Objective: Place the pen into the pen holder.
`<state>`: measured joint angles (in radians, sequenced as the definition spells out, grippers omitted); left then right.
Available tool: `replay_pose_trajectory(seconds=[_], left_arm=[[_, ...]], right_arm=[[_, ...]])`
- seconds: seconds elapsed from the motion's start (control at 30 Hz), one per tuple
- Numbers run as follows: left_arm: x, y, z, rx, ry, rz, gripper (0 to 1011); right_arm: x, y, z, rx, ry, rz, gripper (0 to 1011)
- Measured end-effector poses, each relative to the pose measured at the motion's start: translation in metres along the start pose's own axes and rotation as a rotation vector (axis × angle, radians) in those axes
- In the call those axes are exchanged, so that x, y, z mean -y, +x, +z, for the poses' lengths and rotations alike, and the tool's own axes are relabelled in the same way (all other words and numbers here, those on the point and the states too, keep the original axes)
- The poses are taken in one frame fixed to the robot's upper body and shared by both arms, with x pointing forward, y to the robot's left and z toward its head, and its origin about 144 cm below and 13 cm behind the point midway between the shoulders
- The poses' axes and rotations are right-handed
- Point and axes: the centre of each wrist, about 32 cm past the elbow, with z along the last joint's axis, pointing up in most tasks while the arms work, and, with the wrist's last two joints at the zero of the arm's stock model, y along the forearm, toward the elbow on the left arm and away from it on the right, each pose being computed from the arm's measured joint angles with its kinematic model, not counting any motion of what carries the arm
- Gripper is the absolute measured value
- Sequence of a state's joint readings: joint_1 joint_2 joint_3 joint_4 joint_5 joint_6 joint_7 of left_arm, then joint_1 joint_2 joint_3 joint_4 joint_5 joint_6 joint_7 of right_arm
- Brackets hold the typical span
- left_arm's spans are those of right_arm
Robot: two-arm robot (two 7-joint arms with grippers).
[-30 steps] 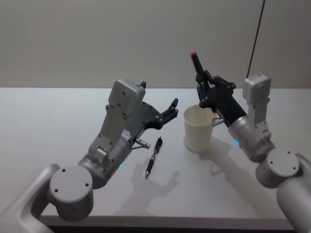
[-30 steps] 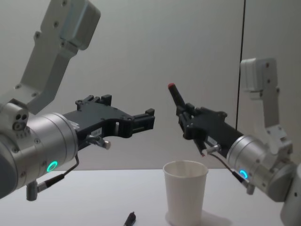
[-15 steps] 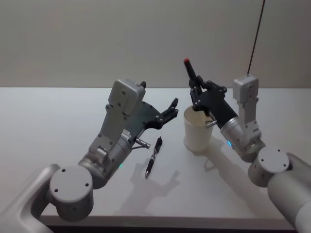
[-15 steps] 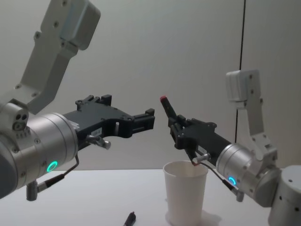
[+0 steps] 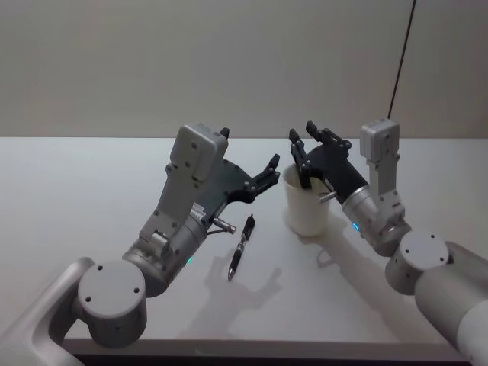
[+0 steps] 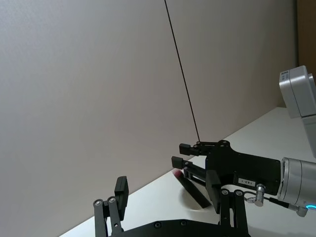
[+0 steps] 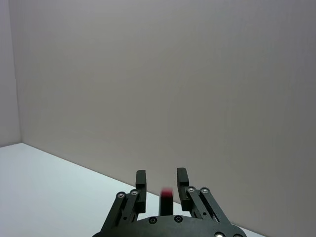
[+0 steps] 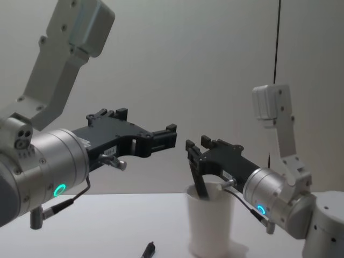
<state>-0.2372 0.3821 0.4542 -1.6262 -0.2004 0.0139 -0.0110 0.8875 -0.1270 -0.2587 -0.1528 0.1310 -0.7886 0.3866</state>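
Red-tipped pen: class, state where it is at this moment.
In the chest view the red-tipped pen stands slanted in the cup, right of centre, between the right gripper's open fingers; a second pen lies left of the cup.

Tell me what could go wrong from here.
1. The right gripper, open, sits just over the rim of the cup with the pen leaning inside; pulling back could snag either and tip the cup.
2. A second pen lies on the table near the left gripper, which could knock it.
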Motion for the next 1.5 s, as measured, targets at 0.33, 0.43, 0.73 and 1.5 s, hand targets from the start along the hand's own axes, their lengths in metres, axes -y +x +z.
replay_pose_trajectory(seconds=[0.33,0.43,0.73,1.5], left_arm=[[0.0,0.0,0.0,0.0,0.0,0.0,1000],[0.0,0.0,0.0,0.0,0.0,0.0,1000],[0.0,0.0,0.0,0.0,0.0,0.0,1000],[0.0,0.0,0.0,0.0,0.0,0.0,1000]], right_arm=[[0.0,0.0,0.0,-0.009,0.002,-0.001,641],[0.0,0.0,0.0,-0.012,0.005,-0.001,719],[0.0,0.001,0.0,-0.024,0.022,-0.007,979],[0.02,0.001,0.034,-0.094,0.116,-0.106,1002]])
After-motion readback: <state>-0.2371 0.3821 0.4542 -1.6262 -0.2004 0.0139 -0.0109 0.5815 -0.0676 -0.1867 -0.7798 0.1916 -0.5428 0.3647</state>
